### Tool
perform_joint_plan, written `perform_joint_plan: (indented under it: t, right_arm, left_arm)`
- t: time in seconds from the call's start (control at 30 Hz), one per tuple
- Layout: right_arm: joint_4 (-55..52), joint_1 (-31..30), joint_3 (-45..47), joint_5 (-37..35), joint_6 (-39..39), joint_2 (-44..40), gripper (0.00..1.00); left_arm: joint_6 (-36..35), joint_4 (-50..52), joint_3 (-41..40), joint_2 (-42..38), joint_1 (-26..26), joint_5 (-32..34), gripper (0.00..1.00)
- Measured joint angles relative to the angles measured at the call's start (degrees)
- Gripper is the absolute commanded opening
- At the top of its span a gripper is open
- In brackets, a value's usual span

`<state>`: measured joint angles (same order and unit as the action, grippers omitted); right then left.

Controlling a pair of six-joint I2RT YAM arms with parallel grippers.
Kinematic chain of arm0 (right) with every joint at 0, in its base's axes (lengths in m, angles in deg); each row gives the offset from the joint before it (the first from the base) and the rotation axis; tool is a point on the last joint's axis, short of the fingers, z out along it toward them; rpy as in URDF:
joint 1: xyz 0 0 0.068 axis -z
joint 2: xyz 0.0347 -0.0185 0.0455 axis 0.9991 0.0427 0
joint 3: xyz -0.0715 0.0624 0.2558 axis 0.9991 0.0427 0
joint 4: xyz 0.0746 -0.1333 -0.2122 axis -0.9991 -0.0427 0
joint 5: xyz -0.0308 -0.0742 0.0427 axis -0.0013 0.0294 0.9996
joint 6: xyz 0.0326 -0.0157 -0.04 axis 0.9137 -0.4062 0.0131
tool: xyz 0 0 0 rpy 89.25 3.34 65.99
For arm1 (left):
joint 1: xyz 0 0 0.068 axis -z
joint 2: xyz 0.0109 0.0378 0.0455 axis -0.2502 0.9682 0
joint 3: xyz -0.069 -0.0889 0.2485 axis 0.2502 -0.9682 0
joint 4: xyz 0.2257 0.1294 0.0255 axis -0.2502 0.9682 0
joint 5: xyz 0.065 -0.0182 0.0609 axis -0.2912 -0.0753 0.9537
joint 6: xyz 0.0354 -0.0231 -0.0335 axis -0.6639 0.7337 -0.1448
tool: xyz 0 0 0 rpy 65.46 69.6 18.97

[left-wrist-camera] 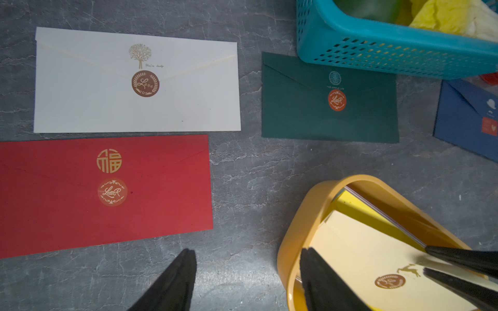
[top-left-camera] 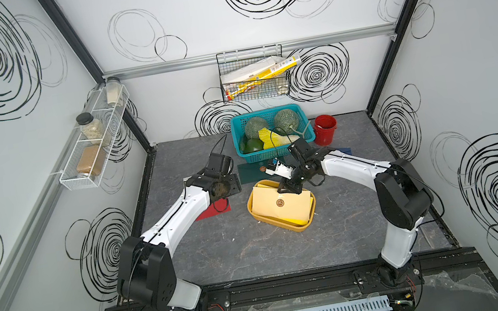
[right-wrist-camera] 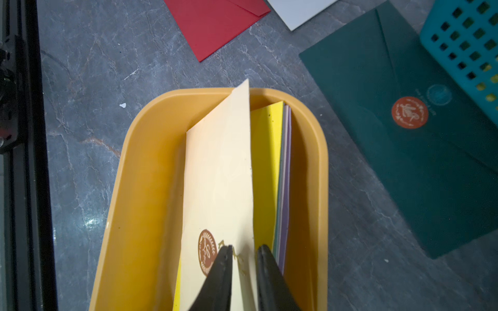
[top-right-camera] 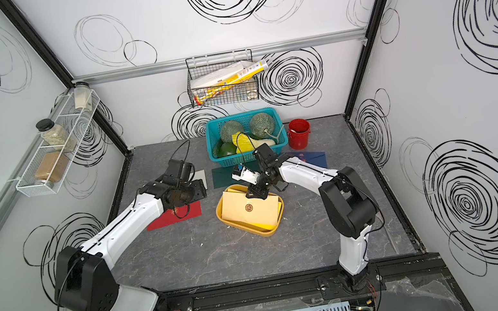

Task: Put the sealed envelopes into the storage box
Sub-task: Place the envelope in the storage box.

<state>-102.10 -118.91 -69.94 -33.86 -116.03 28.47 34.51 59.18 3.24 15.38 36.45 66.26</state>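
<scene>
The orange-yellow storage box (top-left-camera: 301,228) (right-wrist-camera: 129,161) sits mid-table and holds a beige envelope (top-left-camera: 286,206) (right-wrist-camera: 218,167) leaning on yellow (right-wrist-camera: 265,161) and lilac (right-wrist-camera: 287,161) ones. My right gripper (right-wrist-camera: 244,246) (top-left-camera: 288,189) reaches into the box, its jaws a narrow gap apart astride the beige envelope's raised edge. On the table lie a red envelope (left-wrist-camera: 107,194), a white one (left-wrist-camera: 134,80), a dark green one (left-wrist-camera: 328,102) and a navy one (left-wrist-camera: 463,118). My left gripper (left-wrist-camera: 246,250) hangs open and empty between the red envelope and the box.
A teal basket (top-left-camera: 274,154) of vegetables and a red bucket (top-left-camera: 325,130) stand behind the envelopes. The basket overlaps the dark green envelope's far corner. A wire rack (top-left-camera: 253,74) hangs on the back wall, and a jar shelf (top-left-camera: 93,143) on the left wall.
</scene>
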Motion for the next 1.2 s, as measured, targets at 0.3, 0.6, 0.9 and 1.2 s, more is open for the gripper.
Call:
perform_joint_plan:
  t: [0.3, 0.6, 0.9, 1.2]
  right_arm:
    - [0.0, 0.1, 0.1, 0.3, 0.2, 0.2, 0.01]
    - [1.4, 1.1, 2.1, 1.9, 3.1, -2.1, 0.0]
    - [7.2, 3.2, 8.1, 3.0, 7.3, -7.2, 0.0]
    - [12.1, 3.4, 12.2, 2.9, 10.1, -7.3, 0.11]
  left_arm:
    - [0.0, 0.0, -0.2, -0.3, -0.5, -0.1, 0.68]
    - [0.0, -0.1, -0.2, -0.6, -0.7, -0.5, 0.68]
    - [0.0, -0.1, -0.2, -0.8, -0.8, -1.1, 0.68]
    - [0.0, -0.1, -0.2, -0.8, -0.9, -1.2, 0.68]
